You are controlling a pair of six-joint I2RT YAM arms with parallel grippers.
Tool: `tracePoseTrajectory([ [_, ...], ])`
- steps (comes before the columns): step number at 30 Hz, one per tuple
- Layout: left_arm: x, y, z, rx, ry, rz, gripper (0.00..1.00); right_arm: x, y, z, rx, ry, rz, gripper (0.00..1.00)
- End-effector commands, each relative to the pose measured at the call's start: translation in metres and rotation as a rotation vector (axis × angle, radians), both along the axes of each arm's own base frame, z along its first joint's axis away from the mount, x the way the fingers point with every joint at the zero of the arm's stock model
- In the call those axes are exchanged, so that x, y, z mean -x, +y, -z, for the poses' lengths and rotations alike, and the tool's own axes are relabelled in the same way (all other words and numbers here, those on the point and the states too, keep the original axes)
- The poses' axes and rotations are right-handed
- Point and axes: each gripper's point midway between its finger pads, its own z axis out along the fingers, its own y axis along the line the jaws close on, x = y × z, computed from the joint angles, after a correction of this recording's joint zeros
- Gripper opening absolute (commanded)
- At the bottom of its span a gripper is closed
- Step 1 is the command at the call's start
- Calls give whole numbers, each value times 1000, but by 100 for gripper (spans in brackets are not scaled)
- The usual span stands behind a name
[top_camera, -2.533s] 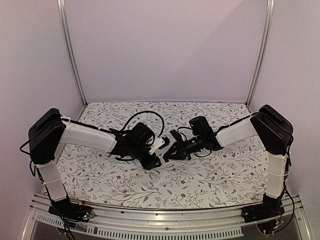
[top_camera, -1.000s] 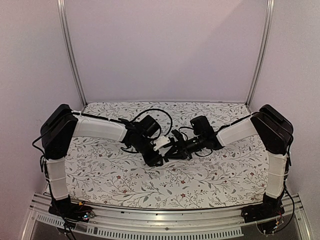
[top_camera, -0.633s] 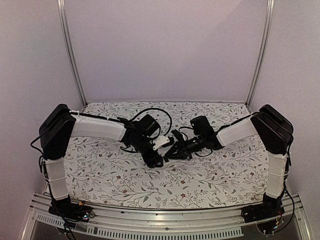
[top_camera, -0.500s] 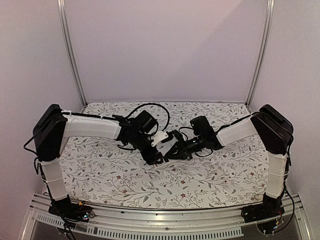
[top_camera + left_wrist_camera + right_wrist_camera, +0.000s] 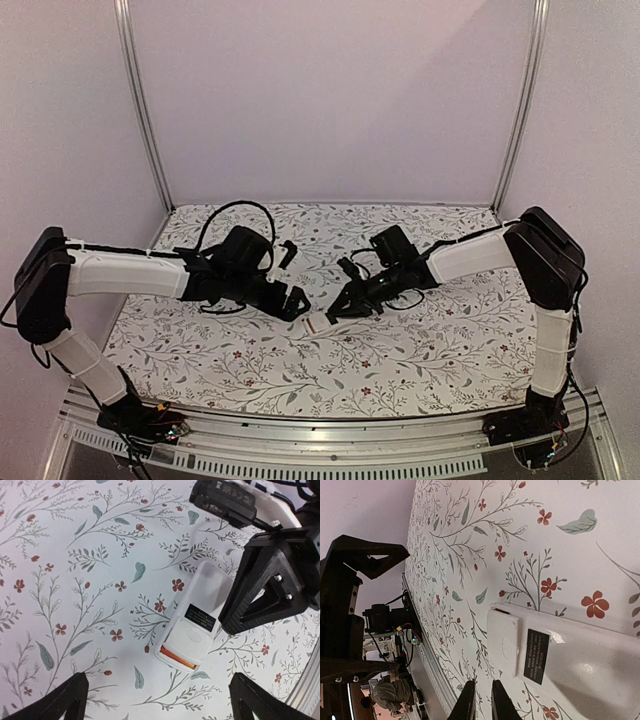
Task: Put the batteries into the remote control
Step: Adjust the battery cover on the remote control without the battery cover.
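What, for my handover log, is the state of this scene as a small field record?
remote control: flat on the floral table, white back up, black label showing
orange-red strip: at one end of the remote control; cannot tell whether it is a battery
left gripper: open, above the remote control, holding nothing
right gripper: nearly shut, beside the remote control; contact unclear

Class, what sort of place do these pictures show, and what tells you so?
Probably a robotics lab test cell: two white-and-black robot arms bolted to a grey metal rail, metal-framed plain walls, and a small white plastic remote control on the floral-patterned tabletop.
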Motion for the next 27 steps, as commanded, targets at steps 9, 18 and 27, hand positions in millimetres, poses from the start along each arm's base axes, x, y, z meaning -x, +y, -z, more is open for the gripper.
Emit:
tracePoseTrajectory([
  [9, 18, -3, 51, 271, 205, -207, 64, -5, 2, 25, 110, -10, -17, 19],
  [18, 16, -8, 73, 295, 249, -251, 56, -5, 6, 31, 137, -16, -33, 18],
  [27, 19, -14, 78, 340, 270, -248, 47, -2, 10, 35, 147, -13, -46, 16],
])
